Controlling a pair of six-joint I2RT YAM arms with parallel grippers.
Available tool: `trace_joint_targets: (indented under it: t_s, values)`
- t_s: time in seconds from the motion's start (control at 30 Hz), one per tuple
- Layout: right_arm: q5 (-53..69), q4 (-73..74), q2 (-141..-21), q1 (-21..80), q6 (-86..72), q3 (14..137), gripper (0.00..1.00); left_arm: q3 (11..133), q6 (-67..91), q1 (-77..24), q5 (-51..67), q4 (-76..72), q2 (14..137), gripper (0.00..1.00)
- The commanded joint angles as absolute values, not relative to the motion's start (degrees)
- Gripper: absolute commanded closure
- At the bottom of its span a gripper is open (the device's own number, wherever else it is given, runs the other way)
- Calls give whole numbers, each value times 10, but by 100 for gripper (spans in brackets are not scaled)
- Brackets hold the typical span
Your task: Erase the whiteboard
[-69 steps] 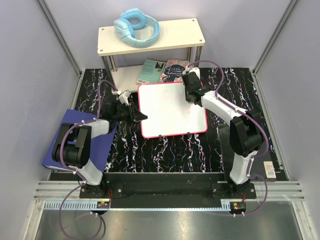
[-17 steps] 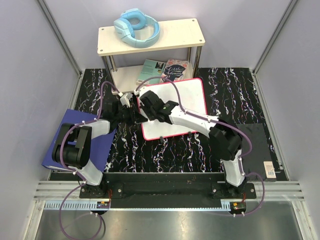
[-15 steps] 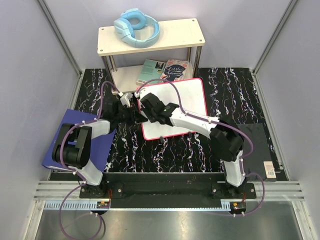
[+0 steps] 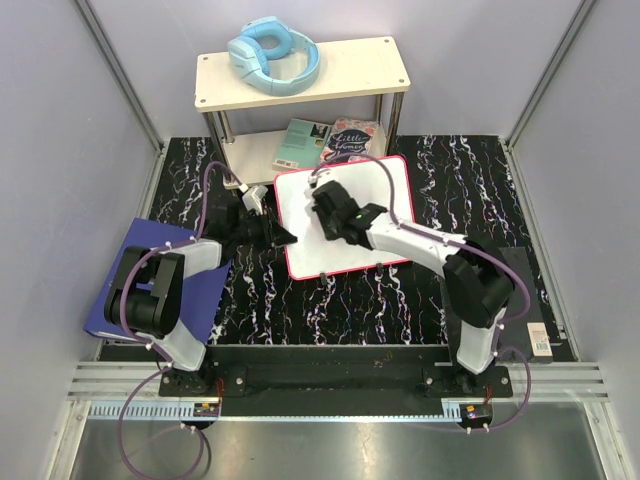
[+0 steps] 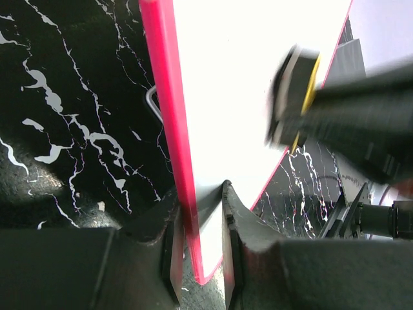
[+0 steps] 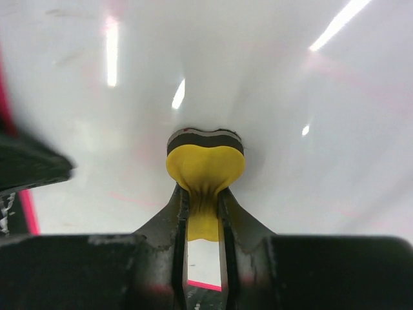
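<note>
The whiteboard (image 4: 375,205), white with a thin pink-red frame, stands tilted on the black marble table. My left gripper (image 4: 284,237) is shut on its left edge, and the left wrist view shows the pink frame (image 5: 164,97) running between that gripper's (image 5: 199,223) fingers. My right gripper (image 4: 322,202) hovers over the board's left-middle area. It is shut on a yellow eraser (image 6: 205,171) with a dark felt base, which presses on the white surface (image 6: 297,97). The eraser (image 5: 293,97) appears blurred in the left wrist view. I see no marks on the visible board surface.
A cream shelf (image 4: 360,65) stands at the back with blue headphones (image 4: 272,55) on it. Books (image 4: 330,140) lie under the shelf, just behind the board. A blue binder (image 4: 105,305) lies under the left arm. A dark flat pad (image 4: 515,280) lies at the right.
The right gripper swept the eraser from the board's top right to its left edge, then moved back rightward and slightly up. The board's top edge shifted slightly. The left gripper has kept its hold.
</note>
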State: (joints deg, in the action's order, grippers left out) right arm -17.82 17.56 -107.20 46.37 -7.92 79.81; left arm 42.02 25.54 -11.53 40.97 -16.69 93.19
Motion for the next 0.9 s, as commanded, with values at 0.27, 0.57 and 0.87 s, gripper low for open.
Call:
trace_joint_targets:
  t_s: [0.27, 0.57, 0.87]
  values:
    - [-219, 238, -1108, 408, -62, 819, 100, 414, 190, -122, 349, -122, 936, 100]
    - [-242, 248, -1184, 526, -16, 900, 100, 414, 191, -122, 351, -122, 939, 100]
    - [-287, 226, -1150, 513, -20, 803, 100, 416, 192, -123, 351, -120, 941, 100]
